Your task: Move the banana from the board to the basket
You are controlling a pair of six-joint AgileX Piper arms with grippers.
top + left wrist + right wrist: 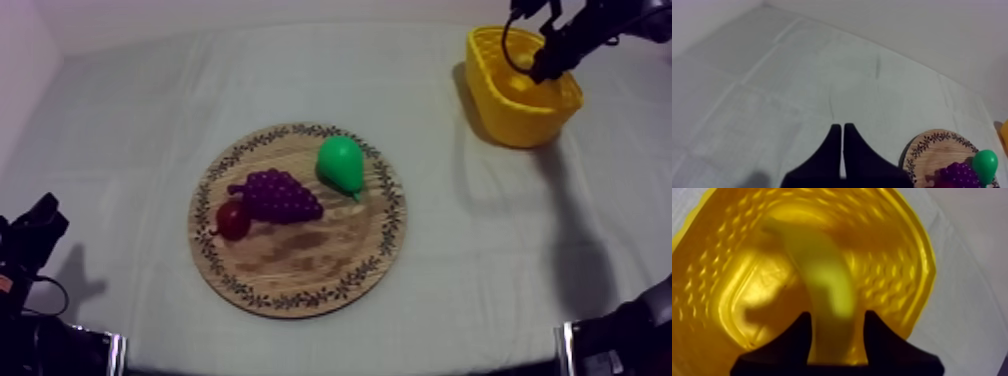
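Step in hand: the placing phase, release under way. The right claw [837,319] is over the yellow basket [505,112] at the far right of the bench [130,120], with its fingers opening round one end of the banana [822,273]. The banana is coming loose from the claw down into the basket's hollow, free end toward the floor. I cannot tell if the tip touches the floor. So the banana is off the wooden board [310,255], inside the basket's rim and being let go.

Next move, my read: finish parting the fingers to drop it, then lift straight up clear of the rim. The whole length should be inside the walls as I let go, or it could lean out over the rim. The basket looks light, so a finger snagging the wall on the way out could drag it.

Banana look: a toy, smooth and curved, plain yellow, a bit paler than the deeper yellow dimpled basket wall behind it.

Left claw [842,127]: fingers together in a narrow wedge, holding nothing, parked at the near left.

The board sits mid-bench with the pear [340,165], grapes [275,195] and small red fruit [233,220] on it. The red fruit touches the grapes, and the pear is just beside them on the far right.
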